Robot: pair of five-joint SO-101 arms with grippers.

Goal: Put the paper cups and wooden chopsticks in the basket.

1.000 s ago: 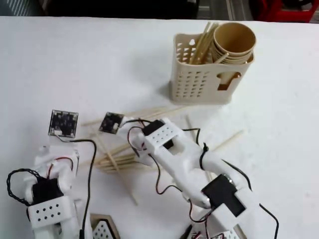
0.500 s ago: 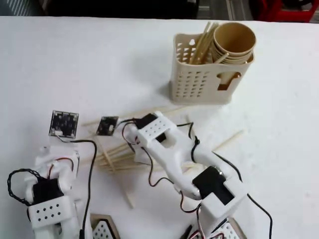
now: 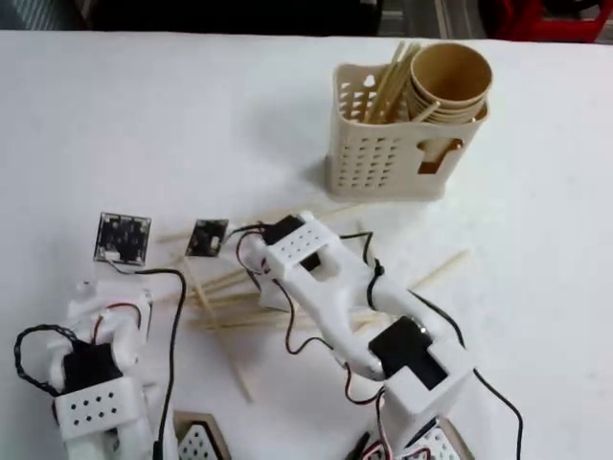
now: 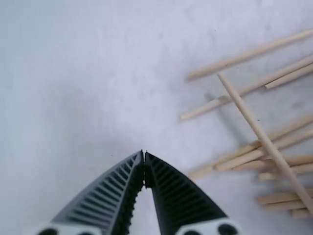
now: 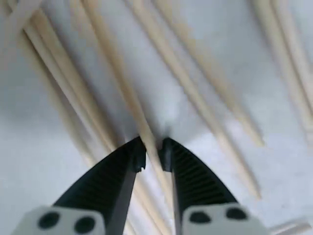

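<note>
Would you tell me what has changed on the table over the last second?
The right arm shifted toward the left arm, its gripper closed on one chopstick in the loose pile; a stray stick lying across the pile slid slightly the same way. The left arm, basket and paper cups stayed put.

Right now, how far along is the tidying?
Done: the paper cups sit stacked in the basket with a few sticks. In hand: the right gripper pinches one chopstick from the loose pile. Still to do: that pile on the table; the left gripper is shut, empty.
</note>
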